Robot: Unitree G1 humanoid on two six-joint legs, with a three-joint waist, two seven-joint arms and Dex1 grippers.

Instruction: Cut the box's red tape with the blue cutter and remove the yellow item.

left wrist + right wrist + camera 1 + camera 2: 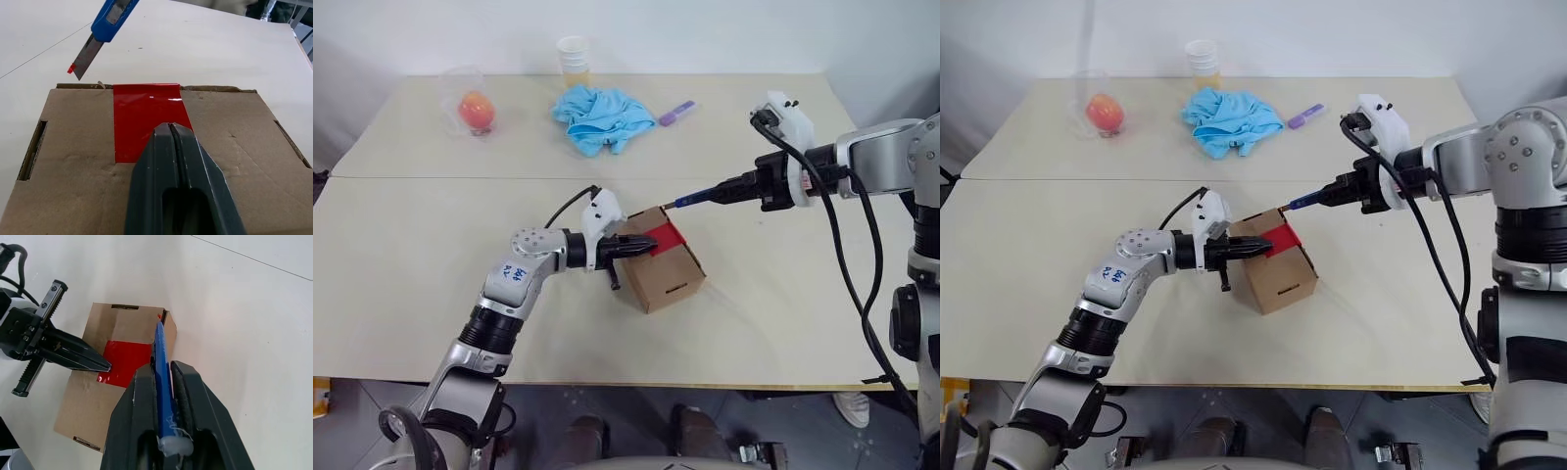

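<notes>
Pinched left gripper (pixel 651 246) pressed on box (pixel 671 277)'s red tape (pixel 668 235); right gripper (pixel 164 382) clamped blue cutter (pixel 700 198) just beyond. Behind: blue cloth (pixel 600 117), wrapped fruit (pixel 477 111), cups (pixel 574 57), purple marker (pixel 674 113).

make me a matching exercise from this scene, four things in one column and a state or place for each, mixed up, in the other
Things:
1. blue cutter
2. left gripper
3. red tape
4. light blue cloth

States or places:
A. crumpled at the far side of the table
B. stuck across the top of the box
C. clamped in the right gripper, blade out
D. shut, tips resting on the tape

Pairs: 1-C, 2-D, 3-B, 4-A
</notes>
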